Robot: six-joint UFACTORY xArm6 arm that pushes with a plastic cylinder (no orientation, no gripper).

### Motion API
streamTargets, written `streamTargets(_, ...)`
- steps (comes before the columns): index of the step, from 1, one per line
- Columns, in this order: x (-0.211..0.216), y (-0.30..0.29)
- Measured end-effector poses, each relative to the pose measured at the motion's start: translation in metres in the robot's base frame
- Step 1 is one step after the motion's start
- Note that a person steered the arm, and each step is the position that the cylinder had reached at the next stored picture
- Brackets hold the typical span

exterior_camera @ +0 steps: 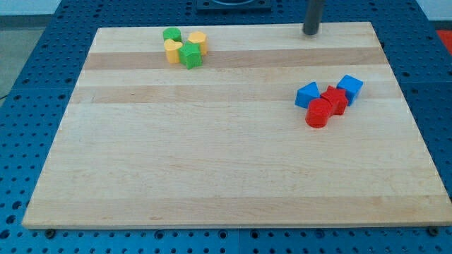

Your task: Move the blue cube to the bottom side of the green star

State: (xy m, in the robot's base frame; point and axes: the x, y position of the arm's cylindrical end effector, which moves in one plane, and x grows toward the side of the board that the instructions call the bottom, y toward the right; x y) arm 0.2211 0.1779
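The blue cube (350, 87) sits at the view's right, at the upper right end of a cluster, touching a red block (335, 99). The green star (190, 55) lies at the view's top left in a second cluster, at its lower right. My tip (311, 32) rests on the board's top edge, above and a little left of the blue cube, apart from every block. It is far to the right of the green star.
A blue triangular block (307, 94) and a red cylinder (318, 113) complete the right cluster. A second green block (171, 34), a yellow block (198, 40) and a yellow heart (172, 51) crowd the green star. The wooden board (212, 155) lies on a blue perforated table.
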Motion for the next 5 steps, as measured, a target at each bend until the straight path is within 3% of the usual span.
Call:
streamTargets(2, 0.163, 0.082)
streamTargets(3, 0.164, 0.035)
streamTargets(5, 0.147, -0.149)
